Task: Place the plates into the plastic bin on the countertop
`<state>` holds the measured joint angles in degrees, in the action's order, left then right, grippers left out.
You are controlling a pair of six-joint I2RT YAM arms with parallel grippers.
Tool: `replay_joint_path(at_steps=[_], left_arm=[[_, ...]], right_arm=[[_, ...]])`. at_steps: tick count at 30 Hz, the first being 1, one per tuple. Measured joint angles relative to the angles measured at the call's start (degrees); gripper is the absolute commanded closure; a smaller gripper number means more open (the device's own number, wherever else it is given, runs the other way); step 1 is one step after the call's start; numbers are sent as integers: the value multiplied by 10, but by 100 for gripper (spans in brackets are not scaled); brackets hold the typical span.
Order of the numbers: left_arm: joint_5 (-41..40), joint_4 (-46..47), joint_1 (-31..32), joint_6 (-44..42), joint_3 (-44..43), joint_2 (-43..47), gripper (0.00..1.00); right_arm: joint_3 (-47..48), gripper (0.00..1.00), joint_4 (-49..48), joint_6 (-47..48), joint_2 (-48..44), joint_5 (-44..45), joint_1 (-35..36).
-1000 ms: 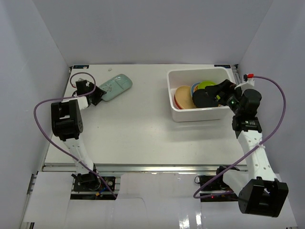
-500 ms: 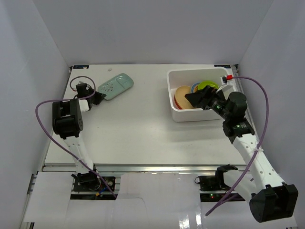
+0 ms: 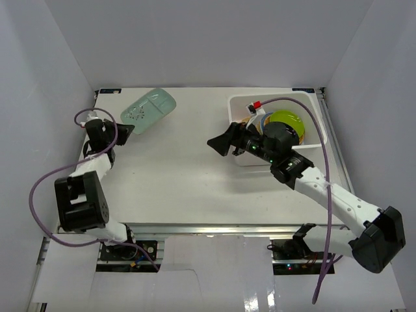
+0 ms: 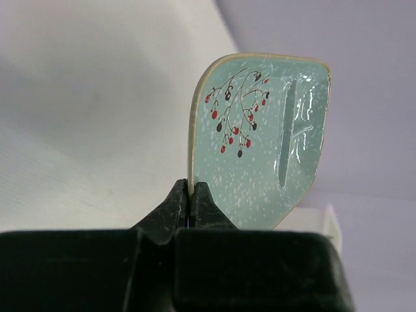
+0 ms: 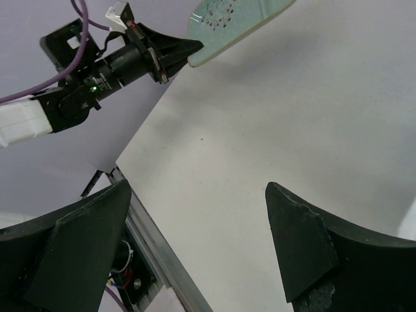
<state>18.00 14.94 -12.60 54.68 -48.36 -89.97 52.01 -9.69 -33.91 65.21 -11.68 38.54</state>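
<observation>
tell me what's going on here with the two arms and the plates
The left fingers are shut on the edge of the mint-green plate, holding it tilted up off the countertop at the far left. The right fingers are open and empty, out over the countertop just left of the plastic bin. The bin already holds several plates, with the black plate on top.

Left end effector [image 4: 192,197] clamped; right end effector [image 5: 198,190] spread.
</observation>
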Motion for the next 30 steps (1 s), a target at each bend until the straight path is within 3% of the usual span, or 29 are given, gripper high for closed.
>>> replay_joint_path(at_steps=[5,10,18,20,22,23,24,27,30], left_arm=[[38,24,8,35,56,140,100],[70,22,37,50,111,241,100],[104,-18,86,56,159,331,100],[108,-21,95,58,160,344,100],[110,-21,104,59,160,356,100],[112,-21,106,60,160,360,100],[114,-21,110,60,160,365,100],[117,-23,116,57,166,373,100],[125,-25,117,54,178,375,100]], right_arm=[[54,10,-26,-10,79,53,67],[109,10,-54,-36,166,79,81],[156,10,-61,-64,248,116,81],[156,5,-63,-71,252,126,81],[151,18,-72,-77,252,131,81],[147,33,-80,-79,252,133,81],[144,33,-85,-83,252,135,81],[131,58,-104,-91,249,141,81],[111,72,-117,-127,234,156,83]])
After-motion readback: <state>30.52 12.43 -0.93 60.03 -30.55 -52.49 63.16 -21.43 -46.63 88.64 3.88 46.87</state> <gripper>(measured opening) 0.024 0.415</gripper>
